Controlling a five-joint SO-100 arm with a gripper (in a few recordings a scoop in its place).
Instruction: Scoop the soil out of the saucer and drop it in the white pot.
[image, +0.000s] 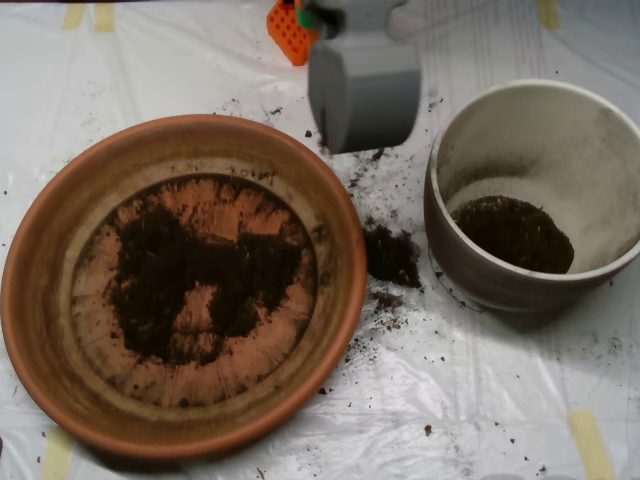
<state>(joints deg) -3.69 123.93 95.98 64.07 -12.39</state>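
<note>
So, counting from the left, I see one saucer, one scoop and one white pot. The saucer fills the left half of the overhead view; it is round, so it has no long axis, and it sits flat with its mouth up. One thin, ragged patch of soil lies on its floor, stretched roughly from nine to three o'clock, with bare terracotta showing around it and a bare spot near its lower middle. Just off the saucer's three o'clock rim, one small spilled heap sits on the sheet, between saucer and pot, with loose crumbs scattered above and below it.

At twelve o'clock, above that gap, the grey scoop hangs over the sheet, touching neither vessel; its two shells look pressed together, and what is inside is hidden from me. An orange part sits just left of it at the top edge.

On the right, the white pot stands upright, mouth up, with one dark mound at its bottom and dusty inner walls.

Everything rests on a white plastic sheet, wrinkled, held by yellowish tape strips at its edges.
</note>
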